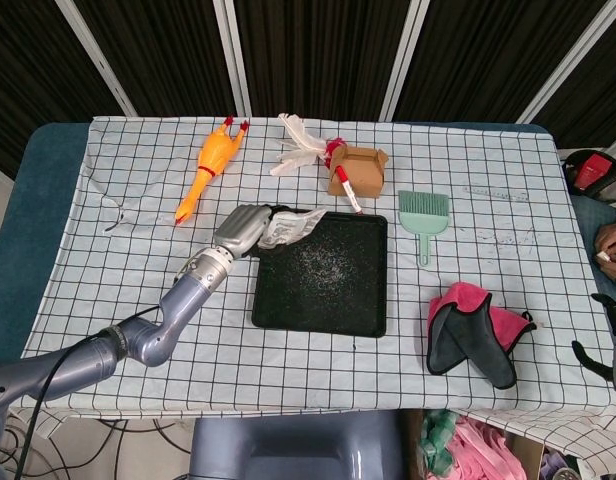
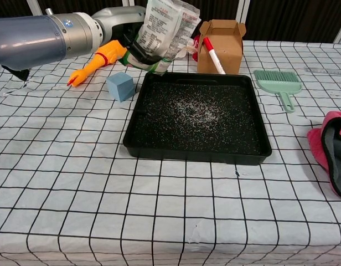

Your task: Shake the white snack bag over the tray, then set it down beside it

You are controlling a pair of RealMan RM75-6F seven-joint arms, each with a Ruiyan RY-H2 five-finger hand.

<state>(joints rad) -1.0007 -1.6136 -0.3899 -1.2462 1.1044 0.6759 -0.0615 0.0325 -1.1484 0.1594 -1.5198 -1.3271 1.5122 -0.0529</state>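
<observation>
My left hand (image 1: 241, 229) grips the white snack bag (image 1: 294, 225) from its left side. The bag hangs tilted over the far left corner of the black tray (image 1: 271, 317). In the chest view the printed bag (image 2: 165, 30) leans right above the tray's rim (image 2: 197, 156), with my left hand (image 2: 135, 53) at its lower left. Pale crumbs lie scattered over the tray floor. My right hand (image 1: 610, 342) shows only partly at the table's right edge, fingers apart, holding nothing.
A blue cube (image 2: 120, 86) sits just left of the tray. A rubber chicken (image 1: 208, 168), white feathers (image 1: 300, 143) and a cardboard box (image 1: 356, 171) with a red marker lie behind it. To the right are a green brush (image 1: 424, 215) and a pink and grey cloth (image 1: 473, 331).
</observation>
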